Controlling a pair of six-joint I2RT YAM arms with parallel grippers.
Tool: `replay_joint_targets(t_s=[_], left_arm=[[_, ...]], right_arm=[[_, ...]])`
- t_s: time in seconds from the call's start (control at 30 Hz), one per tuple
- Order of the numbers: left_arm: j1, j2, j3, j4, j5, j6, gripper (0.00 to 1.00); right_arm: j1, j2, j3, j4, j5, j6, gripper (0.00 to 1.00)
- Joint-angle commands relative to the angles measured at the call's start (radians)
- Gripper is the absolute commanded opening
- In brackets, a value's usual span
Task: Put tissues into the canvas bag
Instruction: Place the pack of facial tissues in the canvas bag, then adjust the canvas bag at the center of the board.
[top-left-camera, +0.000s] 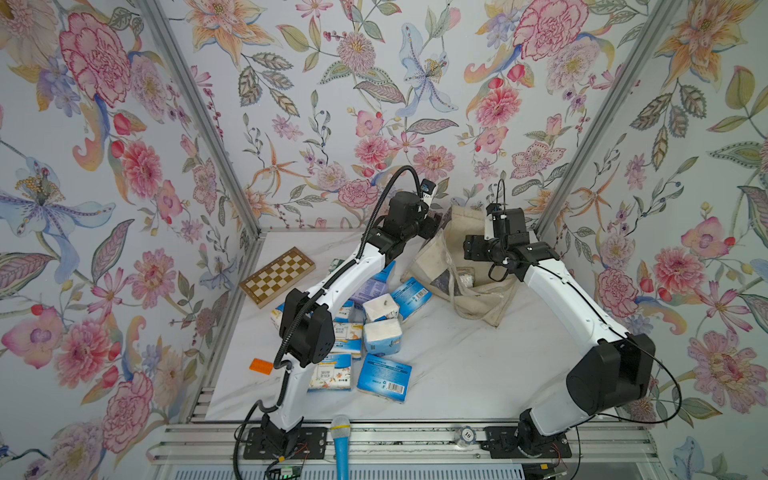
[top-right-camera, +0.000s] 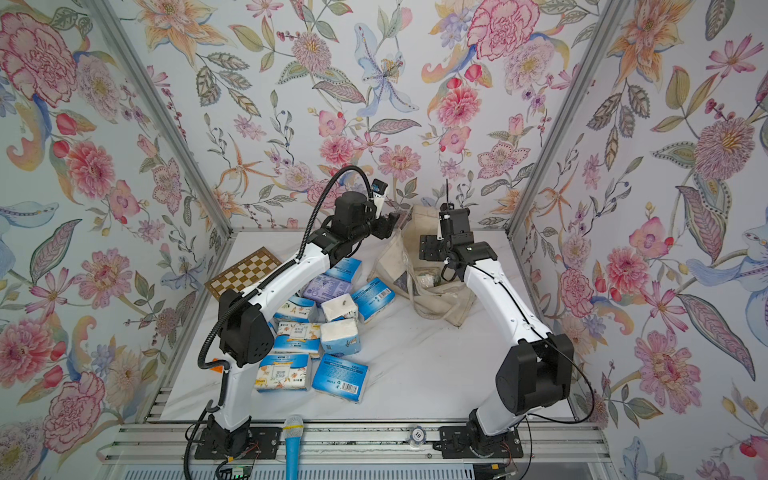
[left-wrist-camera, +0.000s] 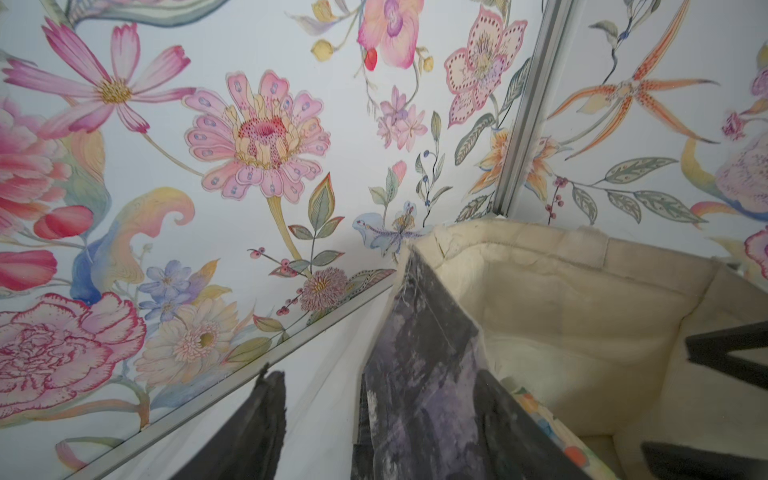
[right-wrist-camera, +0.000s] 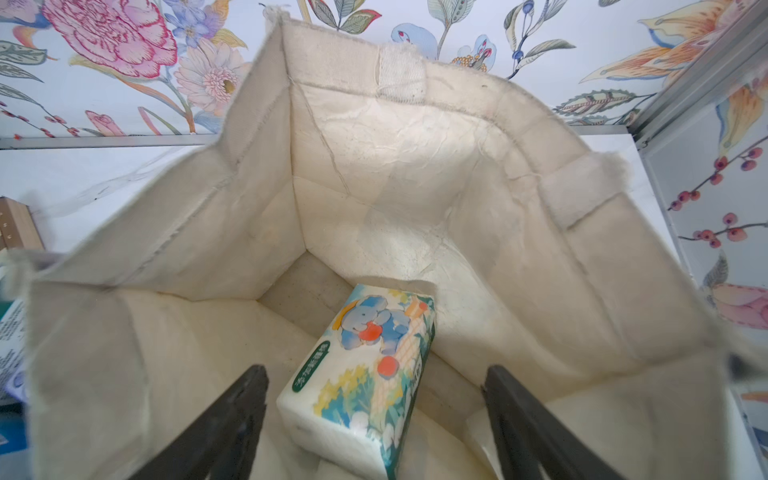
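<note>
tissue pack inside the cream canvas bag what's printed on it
Blue cartoon elephant on the white tissue pack; right wrist view.

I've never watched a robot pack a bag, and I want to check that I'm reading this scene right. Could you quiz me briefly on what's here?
1. Pick one: what lies inside the canvas bag? A) nothing B) an elephant-printed tissue pack C) a book
2. True or false: the right pincer is clamped shut on that pack.
3. Name the wooden item on the table beside the pile of loose packs.

Key:
1. B.
2. False. Its jaws stand wide apart, and the pack lies free on the bag's floor.
3. The chessboard.
</note>
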Motion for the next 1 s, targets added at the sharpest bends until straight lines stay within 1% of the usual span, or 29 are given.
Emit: replay_joint_targets(t_s=[0.0, 0.17, 0.33, 0.57, 0.77, 0.9, 0.97], left_arm=[[-0.01, -0.078, -0.021, 0.019, 0.021, 0.029, 0.7], [-0.013, -0.07, 0.006, 0.01, 0.052, 0.031, 0.67], [-0.018, -0.076, 0.007, 0.003, 0.066, 0.025, 0.67], [-0.018, -0.111, -0.026, -0.005, 0.061, 0.027, 0.67], [-0.02, -0.19, -0.13, -0.024, 0.056, 0.033, 0.66], [-0.018, -0.271, -0.259, -0.039, 0.017, 0.039, 0.68], [-0.018, -0.314, -0.325, -0.046, -0.012, 0.039, 0.69]], right_arm=[[-0.011, -0.1, -0.028, 0.027, 0.026, -0.003, 0.83], [-0.021, -0.184, -0.062, 0.009, 0.09, -0.032, 0.77], [-0.043, -0.199, -0.073, -0.088, 0.193, -0.046, 0.75], [-0.099, -0.177, -0.09, -0.126, 0.197, -0.027, 0.73], [-0.132, -0.135, -0.067, -0.126, 0.157, -0.031, 0.72], [-0.144, -0.119, -0.066, -0.125, 0.106, -0.027, 0.71], [-0.147, -0.115, -0.071, -0.119, 0.097, -0.023, 0.68]])
